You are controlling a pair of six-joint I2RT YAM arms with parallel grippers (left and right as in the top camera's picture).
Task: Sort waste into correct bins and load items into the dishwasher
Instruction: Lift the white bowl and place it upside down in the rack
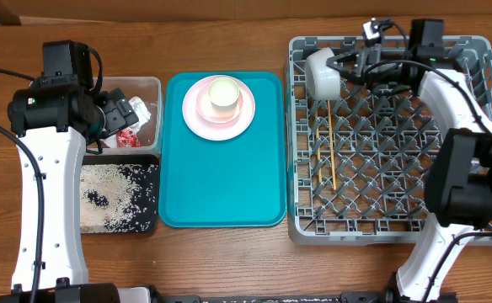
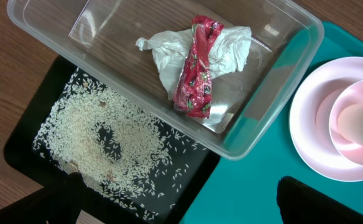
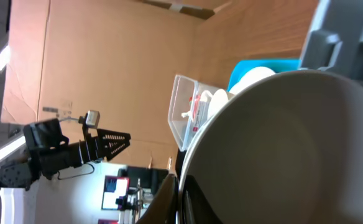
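My right gripper (image 1: 344,67) is shut on the rim of the pale grey bowl (image 1: 322,74), holding it on edge at the far left corner of the grey dish rack (image 1: 301,168). The bowl fills the right wrist view (image 3: 293,143), with the fingers (image 3: 180,193) pinching its rim. Chopsticks (image 1: 332,151) lie on the rack floor. My left gripper (image 2: 181,199) is open and empty above the clear tub (image 2: 275,106), which holds the napkin (image 2: 163,53) and red wrapper (image 2: 197,68). Rice (image 2: 101,130) lies in the black tray (image 2: 32,134). The white cup (image 1: 224,93), pink dish (image 1: 204,105) and white plate (image 1: 191,118) are stacked.
The stack stands at the far end of the teal tray (image 1: 221,185), between the bins and the rack. The tub (image 1: 159,118) is behind the black tray (image 1: 120,198) at the left. Bare wooden table runs along the front edge.
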